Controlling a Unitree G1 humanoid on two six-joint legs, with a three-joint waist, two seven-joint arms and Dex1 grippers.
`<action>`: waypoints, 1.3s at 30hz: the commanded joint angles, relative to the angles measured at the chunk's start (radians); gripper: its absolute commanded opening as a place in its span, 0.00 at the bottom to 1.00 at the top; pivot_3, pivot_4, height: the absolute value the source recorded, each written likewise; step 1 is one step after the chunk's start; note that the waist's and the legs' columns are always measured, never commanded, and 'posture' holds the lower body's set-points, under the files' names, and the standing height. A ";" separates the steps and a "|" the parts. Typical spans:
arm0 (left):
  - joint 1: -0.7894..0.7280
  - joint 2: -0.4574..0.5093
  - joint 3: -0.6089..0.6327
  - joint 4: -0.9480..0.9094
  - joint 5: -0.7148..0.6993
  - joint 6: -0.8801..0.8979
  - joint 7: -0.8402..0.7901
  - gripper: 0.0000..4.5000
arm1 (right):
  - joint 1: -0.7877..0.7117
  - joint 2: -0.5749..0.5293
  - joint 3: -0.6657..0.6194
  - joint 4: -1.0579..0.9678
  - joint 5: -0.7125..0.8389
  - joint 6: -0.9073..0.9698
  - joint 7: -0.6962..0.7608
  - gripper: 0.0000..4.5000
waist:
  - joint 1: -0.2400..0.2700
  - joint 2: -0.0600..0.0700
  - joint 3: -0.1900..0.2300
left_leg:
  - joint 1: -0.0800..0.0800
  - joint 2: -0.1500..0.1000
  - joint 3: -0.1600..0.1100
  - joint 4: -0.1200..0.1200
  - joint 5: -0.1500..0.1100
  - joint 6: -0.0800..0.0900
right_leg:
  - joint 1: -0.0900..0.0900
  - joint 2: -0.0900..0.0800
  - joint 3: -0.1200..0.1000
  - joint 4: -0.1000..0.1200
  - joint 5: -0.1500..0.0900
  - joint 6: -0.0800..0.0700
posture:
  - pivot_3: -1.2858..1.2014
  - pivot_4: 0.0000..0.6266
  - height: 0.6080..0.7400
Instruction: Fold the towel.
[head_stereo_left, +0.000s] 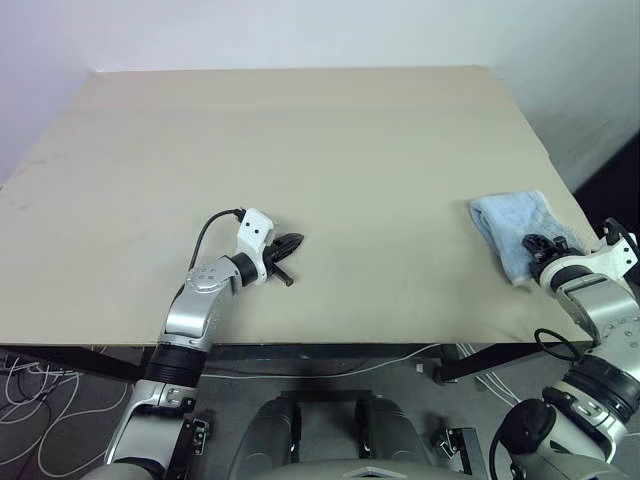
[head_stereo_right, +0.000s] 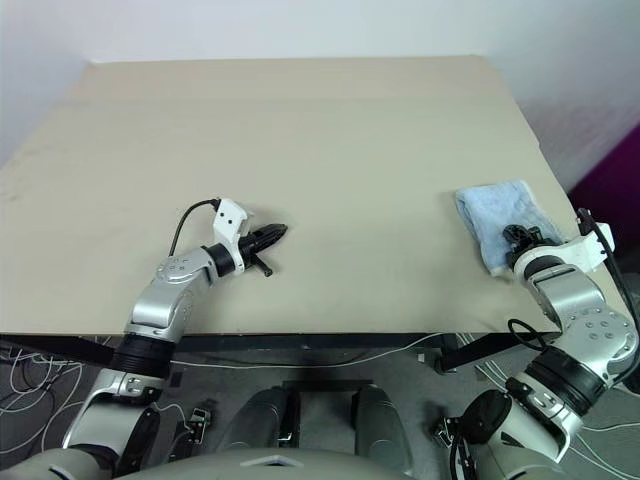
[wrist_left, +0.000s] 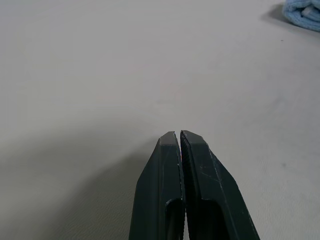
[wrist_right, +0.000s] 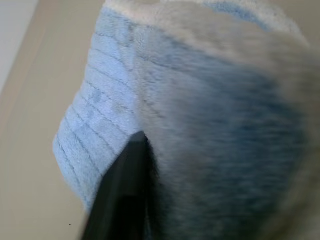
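Observation:
The towel (head_stereo_left: 512, 222) is a light blue terry bundle, folded small, lying near the table's right edge. It also appears in the left wrist view as a blue corner of towel (wrist_left: 303, 12). My right gripper (head_stereo_left: 540, 246) rests at the towel's near end, and in the right wrist view the towel (wrist_right: 210, 130) lies right up against it. My left gripper (head_stereo_left: 288, 247) hovers low over bare tabletop left of centre, well apart from the towel. Its fingers (wrist_left: 170, 165) are pressed together with nothing between them.
The beige table (head_stereo_left: 350, 140) stretches wide and bare behind and between the arms. Its right edge runs just past the towel and its front edge lies close under both wrists. Loose cables (head_stereo_left: 30, 385) lie on the floor at the left.

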 joint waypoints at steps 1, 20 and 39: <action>-0.001 -0.005 -0.001 -0.021 0.003 -0.024 -0.005 0.03 | 0.005 -0.011 0.001 -0.066 0.043 -0.030 -0.014 0.73 | 0.000 0.000 0.000 | 0.000 0.000 0.000 0.000 0.000 0.000 | 0.000 0.000 0.000 0.000 0.000 0.000 | 0.52 0.24 1.00; -0.061 -0.029 0.027 0.066 -0.003 -0.074 0.005 0.03 | 0.117 -0.206 0.285 -0.169 -0.321 -0.387 0.214 0.99 | -0.003 0.001 0.000 | 0.001 0.000 0.001 0.000 0.000 0.000 | 0.000 0.001 0.000 0.000 0.000 0.000 | 0.52 0.24 1.00; -0.027 0.001 0.122 0.027 0.031 -0.082 0.189 0.03 | 0.031 -0.085 0.935 -0.030 -0.716 -0.638 0.692 0.99 | 0.002 -0.001 0.000 | 0.001 0.000 -0.002 0.002 0.000 0.000 | 0.001 0.000 -0.001 0.000 0.000 0.000 | 0.52 0.24 1.00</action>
